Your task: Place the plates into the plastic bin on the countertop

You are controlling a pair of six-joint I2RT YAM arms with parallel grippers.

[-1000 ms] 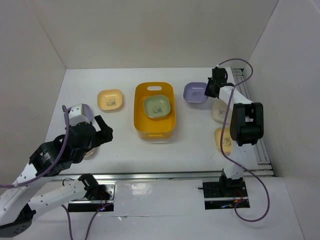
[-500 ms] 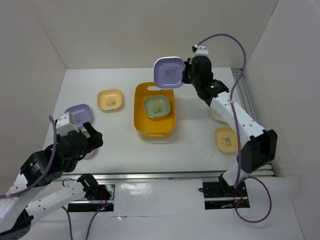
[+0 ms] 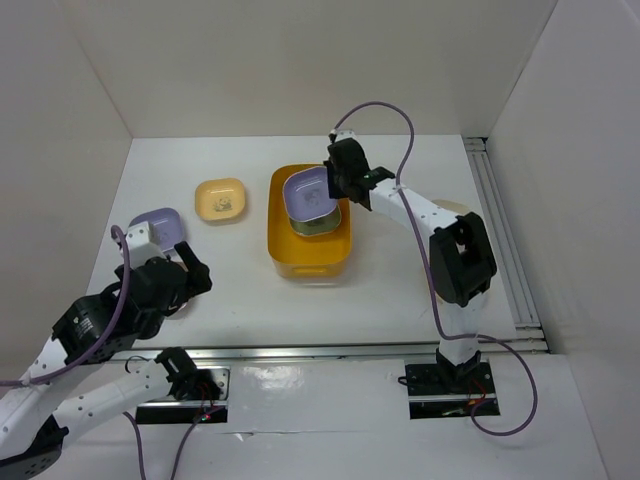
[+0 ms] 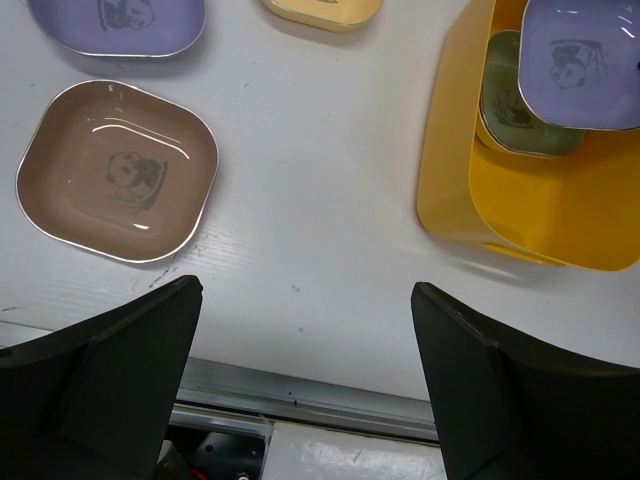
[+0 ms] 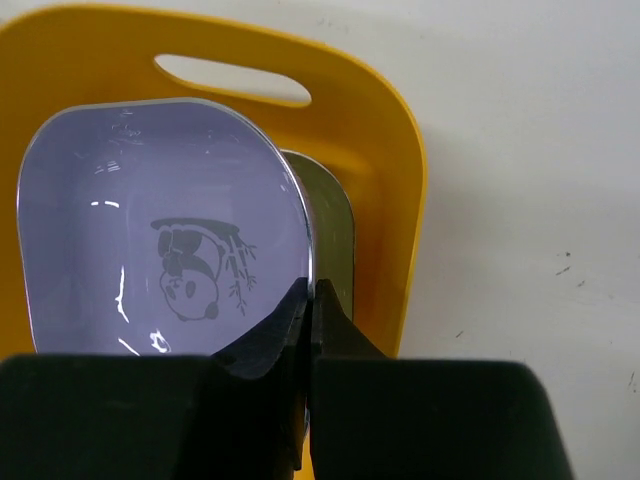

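Note:
The orange-yellow plastic bin (image 3: 276, 232) stands mid-table with a green plate (image 3: 326, 224) inside. My right gripper (image 3: 333, 180) is shut on the rim of a purple plate (image 3: 306, 192), held tilted inside the bin just above the green plate. In the right wrist view the gripper (image 5: 312, 298) pinches the purple plate (image 5: 150, 240) at its edge. My left gripper (image 4: 305, 375) is open and empty over the countertop (image 3: 250, 290) at the near left. A pinkish plate (image 4: 118, 170), a second purple plate (image 3: 155, 224) and a yellow plate (image 3: 220, 200) lie left of the bin.
White walls close in the back and both sides. A metal rail (image 3: 500, 240) runs along the right edge, and another along the near edge (image 4: 300, 395). The bin's handle slot (image 5: 232, 80) faces the back wall. A cream plate's edge (image 3: 455, 207) shows behind my right arm.
My right arm has swung left from the back right with the purple plate and lowered it into the bin. My left arm has drawn back toward the near left.

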